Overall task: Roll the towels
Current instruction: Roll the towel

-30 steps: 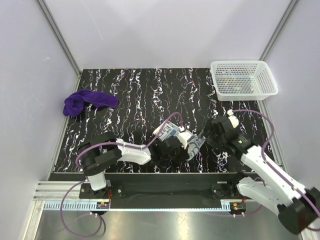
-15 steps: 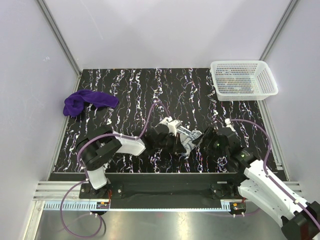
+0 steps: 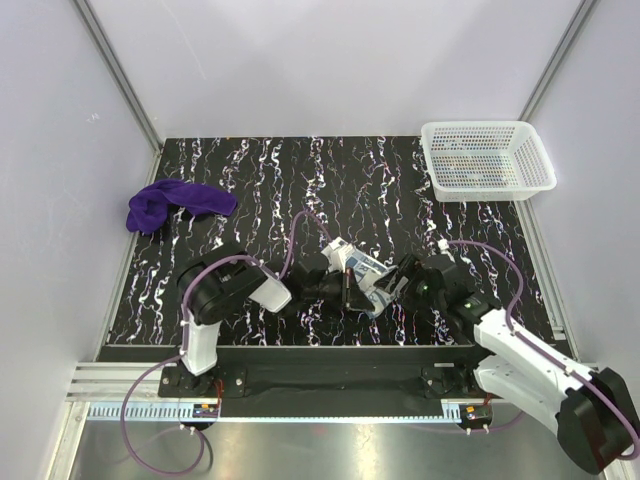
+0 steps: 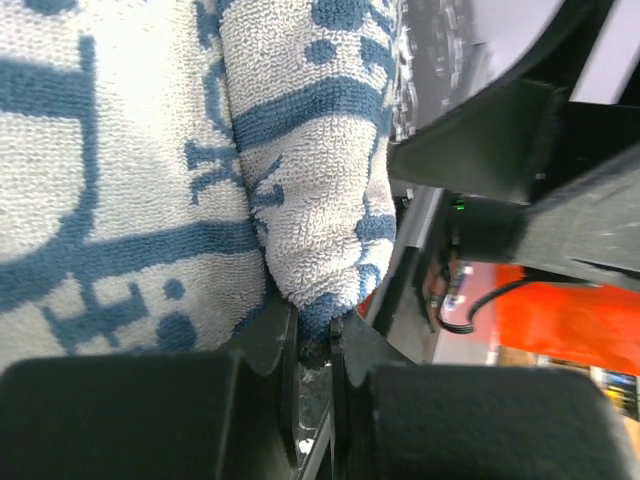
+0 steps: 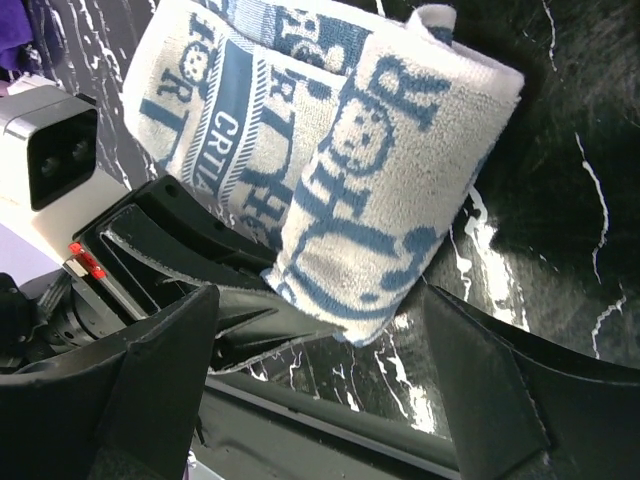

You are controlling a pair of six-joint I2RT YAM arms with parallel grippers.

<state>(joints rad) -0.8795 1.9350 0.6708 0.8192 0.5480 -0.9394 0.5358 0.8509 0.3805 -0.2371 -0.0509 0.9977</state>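
Pretty clearly a robotics lab test cell, not anyone's home. Plain white panel walls [image 3: 330, 60] on aluminium posts [image 3: 115, 70] box in a black marbled table [image 3: 290, 180]. The left arm [image 3: 265, 292] and right arm [image 3: 520, 345] sit bolted to a black bar [image 3: 330, 372] along the bottom, with purple cables [image 3: 123, 425] looping loose.

I read blue printed lettering on the patterned towel [image 5: 330, 170]: a large "OR" near its fold, a band like "CRTIA"; the rest was not legible.
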